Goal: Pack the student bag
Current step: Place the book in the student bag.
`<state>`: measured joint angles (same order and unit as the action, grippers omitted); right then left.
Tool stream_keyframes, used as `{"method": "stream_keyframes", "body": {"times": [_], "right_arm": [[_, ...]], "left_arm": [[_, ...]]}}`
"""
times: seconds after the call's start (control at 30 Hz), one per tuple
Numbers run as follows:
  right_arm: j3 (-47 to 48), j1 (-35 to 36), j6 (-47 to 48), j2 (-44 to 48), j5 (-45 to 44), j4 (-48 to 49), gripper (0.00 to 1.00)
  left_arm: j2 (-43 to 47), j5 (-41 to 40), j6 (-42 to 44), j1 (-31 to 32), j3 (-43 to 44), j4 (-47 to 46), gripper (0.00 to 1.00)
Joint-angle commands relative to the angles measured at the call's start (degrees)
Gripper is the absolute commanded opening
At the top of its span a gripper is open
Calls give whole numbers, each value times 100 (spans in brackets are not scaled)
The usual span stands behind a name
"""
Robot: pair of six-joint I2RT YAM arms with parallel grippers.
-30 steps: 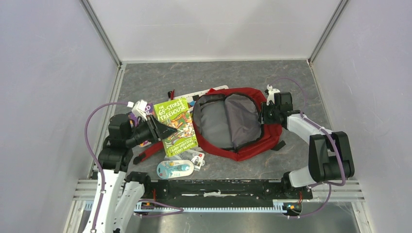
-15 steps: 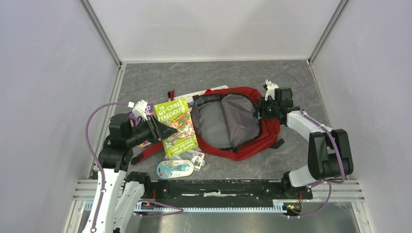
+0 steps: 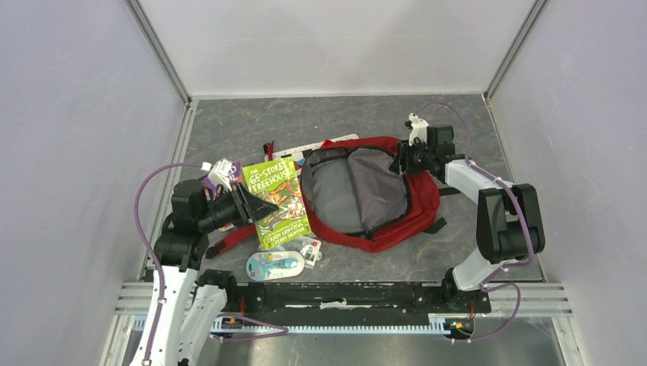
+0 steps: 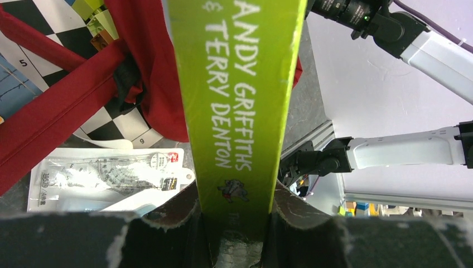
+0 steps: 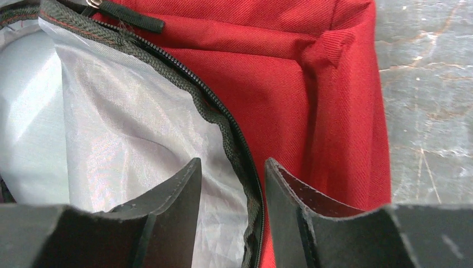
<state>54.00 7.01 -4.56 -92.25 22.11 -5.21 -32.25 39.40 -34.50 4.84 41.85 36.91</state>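
From above, the student bag is seen lying unzipped on the table, right of centre, with its grey lining exposed. A green book is clamped in the left gripper, just left of the bag. The right gripper is placed at the bag's far right rim.

In the left wrist view, the book is shown pinched between both fingers, above a red strap and a checkered board.

In the right wrist view, the jaws are held apart, with the black zipper lying between them, not pinched.
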Motion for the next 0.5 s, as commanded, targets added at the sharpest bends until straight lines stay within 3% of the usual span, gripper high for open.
{"method": "stream_keyframes", "body": {"times": [0.0,0.1,0.23,0.47], "right_arm": [[310,12,132,-226,436,69,48],[416,11,186,-321,588,-106,33],[457,10,188,-106,423,-273,2],[713,8,-3,632,-358,-759,0]], "left_arm": [[-16,252,-141,-36,278,-400,2],[-152,152,-209,-34,183,-605,2],[-481,309,-836,26,-71,-1554,2],[-978,-212,-1655,665,-136,-2857,2]]}}
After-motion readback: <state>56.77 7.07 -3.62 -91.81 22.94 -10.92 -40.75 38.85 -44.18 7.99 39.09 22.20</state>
